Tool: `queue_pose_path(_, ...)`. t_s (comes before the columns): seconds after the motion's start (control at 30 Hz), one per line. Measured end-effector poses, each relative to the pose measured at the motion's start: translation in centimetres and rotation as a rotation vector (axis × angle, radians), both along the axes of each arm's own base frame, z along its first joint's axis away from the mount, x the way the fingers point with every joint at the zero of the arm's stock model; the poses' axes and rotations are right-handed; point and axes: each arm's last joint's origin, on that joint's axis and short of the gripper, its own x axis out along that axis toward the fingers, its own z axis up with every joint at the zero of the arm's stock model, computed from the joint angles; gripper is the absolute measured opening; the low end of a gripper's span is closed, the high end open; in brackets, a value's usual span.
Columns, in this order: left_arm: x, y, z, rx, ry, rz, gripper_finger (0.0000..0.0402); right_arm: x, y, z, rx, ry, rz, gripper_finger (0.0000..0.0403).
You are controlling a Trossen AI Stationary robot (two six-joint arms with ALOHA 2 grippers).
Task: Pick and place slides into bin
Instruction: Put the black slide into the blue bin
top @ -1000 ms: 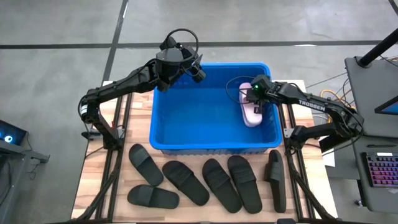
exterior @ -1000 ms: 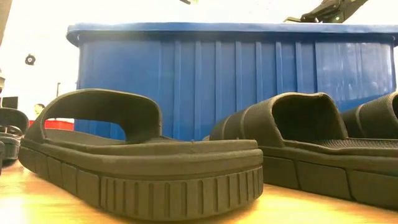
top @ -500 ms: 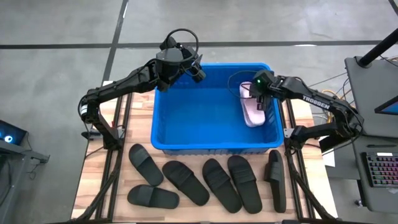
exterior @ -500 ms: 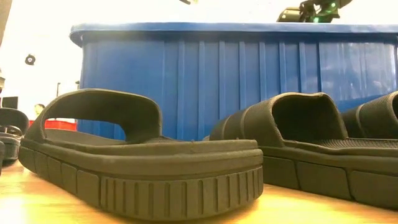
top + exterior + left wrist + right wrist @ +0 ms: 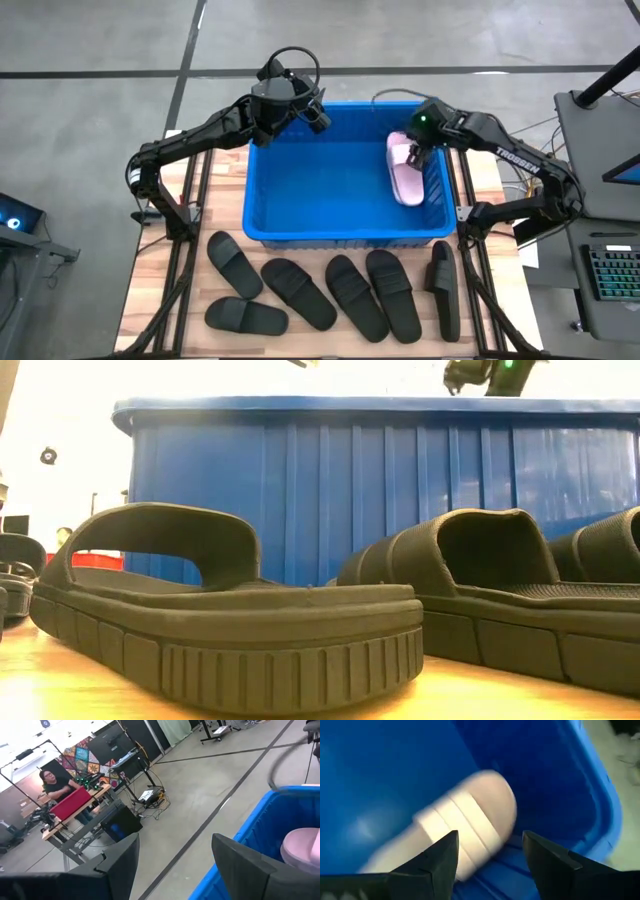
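Note:
A pale pink slide (image 5: 404, 172) lies inside the blue bin (image 5: 300, 180), along its right wall; it also shows in the right wrist view (image 5: 465, 840). My right gripper (image 5: 418, 150) is open and empty above the slide's far end. My left gripper (image 5: 318, 110) is open and empty over the bin's far left rim. Several black slides (image 5: 300, 292) lie sole down on the wooden table in front of the bin; two of them fill the low view (image 5: 230, 620).
The bin (image 5: 380, 480) takes up the table's far half. The black slides stand in a row along the near edge, one (image 5: 443, 285) at the far right. A desk with a keyboard (image 5: 610, 280) stands right of the table. A person sits at a desk far off (image 5: 55, 785).
My right gripper has risen from the pink slide and drawn back toward the table's far edge. The pink slide stays in the bin by the right wall.

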Motion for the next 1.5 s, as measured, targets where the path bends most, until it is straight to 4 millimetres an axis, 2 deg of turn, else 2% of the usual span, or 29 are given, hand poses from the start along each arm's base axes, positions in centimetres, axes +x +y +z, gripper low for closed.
queue_pose_path(0.17, 0.0, -0.3, 0.1, -0.039, -0.028, -0.104, 0.0234, 0.6, 0.4, 3.1, 0.061, -0.285, 0.075, 0.0210)
queue_pose_path(0.27, -0.3, -0.5, 0.2, -0.067, -0.036, -0.178, 0.0234, 0.9, 1.0, 5.2, 0.013, -0.502, 0.150, 0.0210)
queue_pose_path(0.4, -0.9, -0.9, 0.4, -0.094, -0.013, -0.252, 0.0234, 0.4, 2.1, 7.4, -0.036, -0.717, 0.157, 0.0210)
queue_pose_path(0.67, -4.2, -2.5, 1.6, -0.211, 0.001, -0.488, 0.0234, -1.3, 6.1, 10.2, 0.051, -0.980, 0.170, 0.0210)
queue_pose_path(0.8, -5.8, -3.2, 2.4, -0.258, -0.022, -0.589, 0.0234, -1.9, 8.1, 10.9, 0.145, -1.053, 0.190, 0.0210)
queue_pose_path(0.93, -7.1, -3.8, 2.4, -0.285, 0.008, -0.598, 0.0234, -2.0, 9.6, 11.1, 0.188, -1.090, 0.161, 0.0210)
queue_pose_path(1.2, -9.3, -5.2, 1.8, -0.393, 0.014, -0.633, 0.0234, -0.7, 11.2, 10.8, 0.194, -1.084, 0.132, 0.0210)
queue_pose_path(1.37, -9.7, -5.9, 0.8, -0.437, -0.053, -0.650, 0.0234, 0.9, 11.7, 10.6, 0.240, -1.056, 0.204, 0.0210)
queue_pose_path(1.5, -9.3, -6.1, -0.2, -0.454, -0.148, -0.658, 0.0234, 1.1, 11.8, 10.6, 0.254, -0.992, 0.236, 0.0210)
